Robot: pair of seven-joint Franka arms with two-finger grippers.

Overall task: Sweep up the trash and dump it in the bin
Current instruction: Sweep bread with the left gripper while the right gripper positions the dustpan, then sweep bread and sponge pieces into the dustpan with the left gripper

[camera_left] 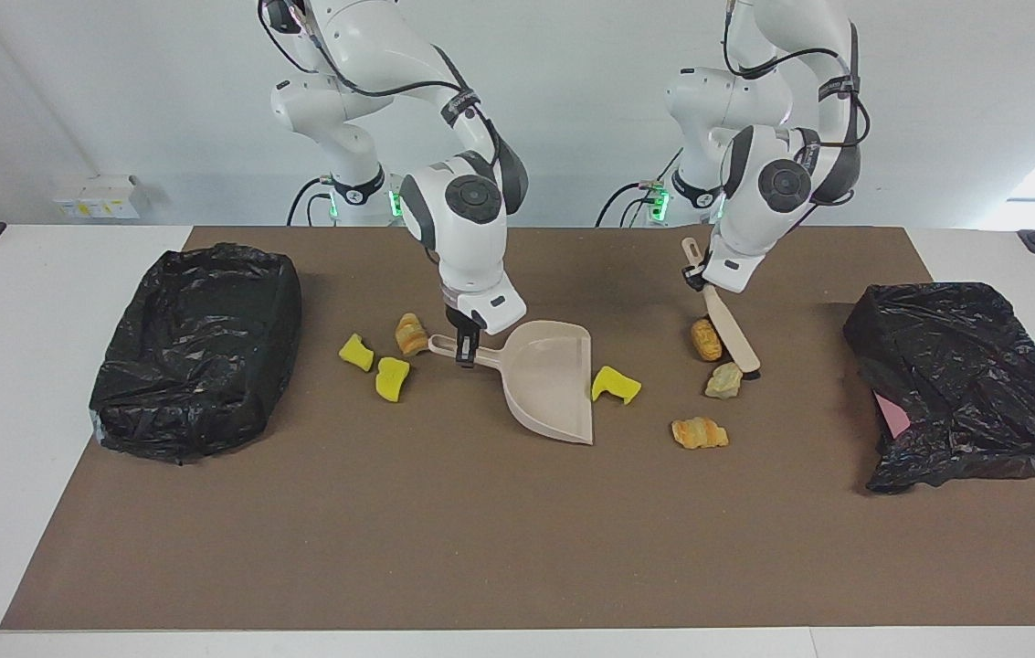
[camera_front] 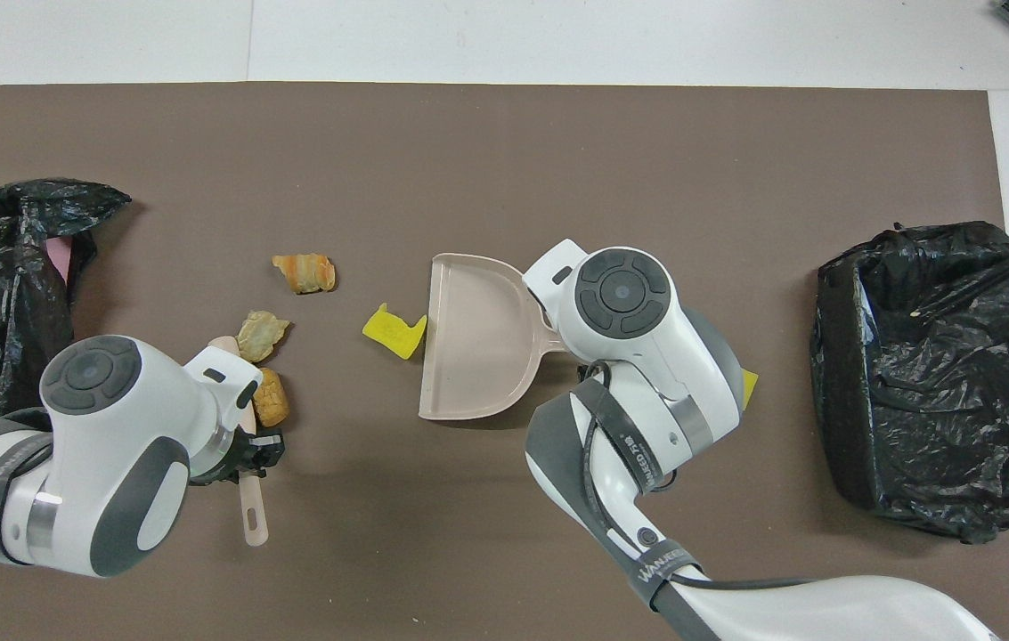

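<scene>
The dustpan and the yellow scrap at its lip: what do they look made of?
The dustpan looks like smooth beige moulded plastic, thin-walled with an even matte sheen. The yellow scrap at its open edge looks like sponge foam: bright, dull-surfaced, raggedly cut. Neither is certain from sight.

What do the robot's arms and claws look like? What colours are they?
Both arms are glossy white, made of rounded tube sections with dark grey round caps at the joints. Thin black cables loop along them, strapped on with black bands printed with white letters. Green lights glow near their bases. The left claw and right claw are small and black.
</scene>
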